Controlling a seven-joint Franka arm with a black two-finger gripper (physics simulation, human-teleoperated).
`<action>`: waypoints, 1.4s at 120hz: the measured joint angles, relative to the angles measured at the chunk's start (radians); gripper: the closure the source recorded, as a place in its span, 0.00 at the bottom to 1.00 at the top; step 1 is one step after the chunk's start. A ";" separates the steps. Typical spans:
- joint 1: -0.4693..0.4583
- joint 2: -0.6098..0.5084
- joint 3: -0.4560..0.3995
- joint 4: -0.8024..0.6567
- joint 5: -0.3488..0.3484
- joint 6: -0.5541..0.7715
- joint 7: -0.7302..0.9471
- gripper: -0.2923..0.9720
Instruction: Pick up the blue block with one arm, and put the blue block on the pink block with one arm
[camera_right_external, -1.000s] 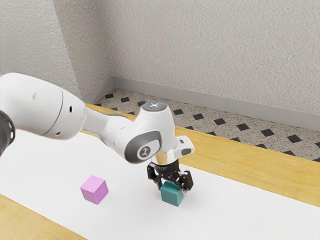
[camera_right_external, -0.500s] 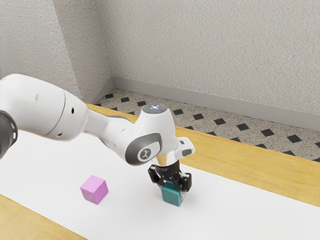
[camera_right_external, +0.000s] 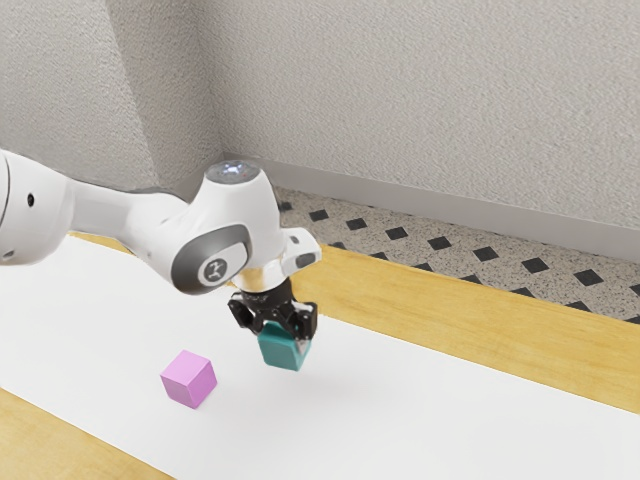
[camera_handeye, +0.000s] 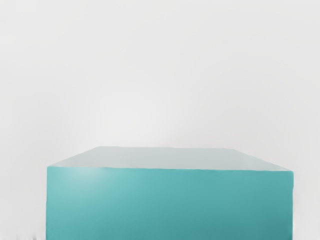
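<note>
The carry step is in hand. The tool (camera_right_external: 281, 330) pinches the blue block (camera_right_external: 284, 350), which is really a teal shade, with one black finger against each of two opposite sides. The block hangs clear of the white tabletop (camera_right_external: 450, 410), and a soft shadow lies on the surface below it. In the wrist view the blue block (camera_handeye: 170, 202) sits just under the hand, with bare tabletop (camera_handeye: 160, 75) beyond it.

The pink block (camera_right_external: 188, 379) rests flat on the tabletop, towards the exterior view's left of the held block, lower in that view and near it but apart. Nothing lies between the two.

The pick-up looks done and the placing has not begun. The next move calls for a short sideways travel until the blue block is centred over the pink one. After that comes a straight descent with the faces squared up, since the two tops seem about equal in size and leave little room for offset. The fingers should spread only once the block is seated.

Neither block carries a label or writing. A round emblem (camera_right_external: 213, 268) marks the arm's (camera_right_external: 120, 215) grey joint cap; it may be a maker's logo, but no letters can be read.
</note>
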 joint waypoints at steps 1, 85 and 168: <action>0.002 -0.012 0.000 -0.010 0.000 -0.001 -0.001 0.53; 0.252 -0.357 0.003 -0.327 0.008 -0.091 -0.051 0.54; 0.297 -0.320 0.003 -0.322 0.030 -0.094 0.126 0.54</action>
